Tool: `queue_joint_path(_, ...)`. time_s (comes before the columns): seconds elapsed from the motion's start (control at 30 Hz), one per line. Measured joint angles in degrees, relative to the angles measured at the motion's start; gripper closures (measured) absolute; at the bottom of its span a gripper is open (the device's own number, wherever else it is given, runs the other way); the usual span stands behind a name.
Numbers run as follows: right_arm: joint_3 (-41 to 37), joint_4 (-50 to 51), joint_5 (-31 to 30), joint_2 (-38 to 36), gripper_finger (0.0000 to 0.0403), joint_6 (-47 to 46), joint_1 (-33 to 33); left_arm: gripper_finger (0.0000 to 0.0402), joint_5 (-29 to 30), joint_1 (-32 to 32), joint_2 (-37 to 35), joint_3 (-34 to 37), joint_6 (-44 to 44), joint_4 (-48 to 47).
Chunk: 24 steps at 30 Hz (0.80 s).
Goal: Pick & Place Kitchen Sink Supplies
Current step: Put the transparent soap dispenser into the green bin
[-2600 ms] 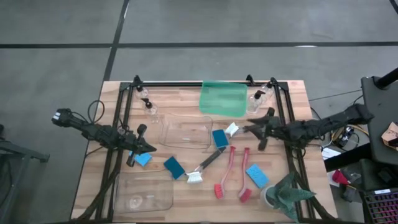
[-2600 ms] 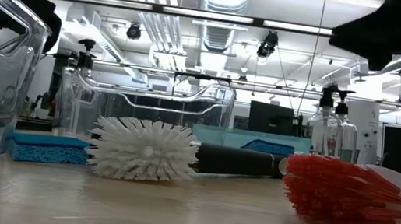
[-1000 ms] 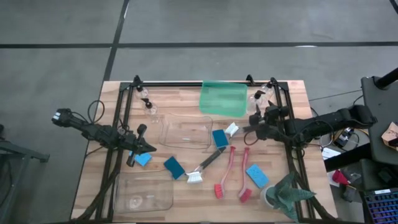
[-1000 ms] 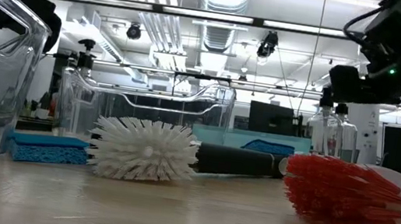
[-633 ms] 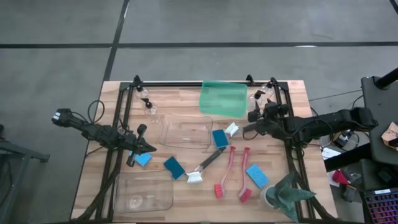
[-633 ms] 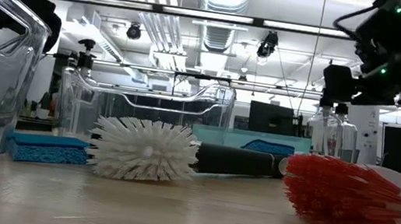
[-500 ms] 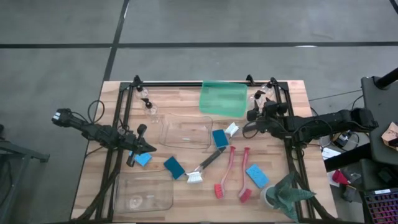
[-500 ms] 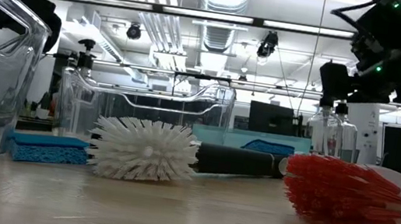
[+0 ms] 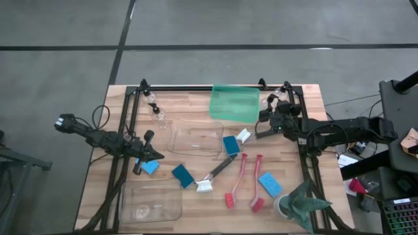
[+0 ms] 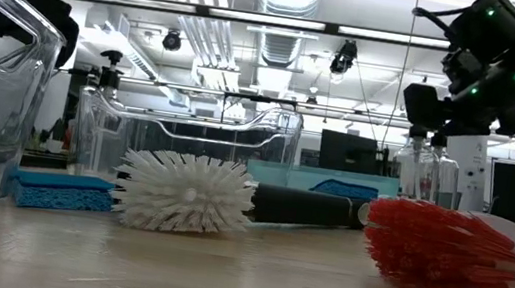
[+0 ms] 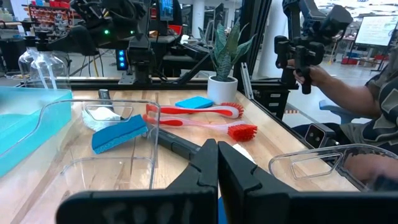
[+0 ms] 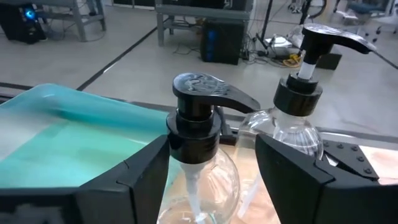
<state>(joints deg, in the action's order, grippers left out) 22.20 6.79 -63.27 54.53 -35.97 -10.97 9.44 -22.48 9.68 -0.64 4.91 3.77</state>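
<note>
Fingers of the right gripper (image 12: 211, 168) stand spread, and between them we see a clear, round-bellied pump bottle (image 12: 200, 149) with a glossy black pump top; whether the dark angular fingers touch its glass we cannot tell. A second bottle (image 12: 297, 118) of the same make stands just beside the first, beyond the fingers. From above, the right gripper (image 9: 266, 122) sits near the green translucent tray (image 9: 234, 102), over the wooden bench (image 9: 196, 212). The low view shows it hanging over the two bottles (image 10: 428, 168).

The left gripper (image 9: 155, 155) hangs with its fingers pressed together into a narrow wedge, just beside a small blue sponge (image 9: 150, 167). Past its fingertips lie another blue sponge (image 11: 119, 134), two red brushes (image 11: 199, 113) with slender handles and stiff bristles, and a leafy potted plant (image 11: 224, 59). A clear plastic bin (image 9: 194, 138) with rounded corners sits between the two grippers.
</note>
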Motion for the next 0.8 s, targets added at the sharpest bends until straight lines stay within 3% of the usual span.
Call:
queue_joint_path(0.4,0.00,-0.36,0.53,0.06,0.0240,0.41,-0.36,0.0399,0.01,0.00,0.01,0.01,0.01,-0.01)
queue_joint_path(0.8,0.00,-0.32,0.90,0.06,0.0352,1.89,-0.30,0.0399,0.01,-0.01,0.00,0.00,0.00,0.00)
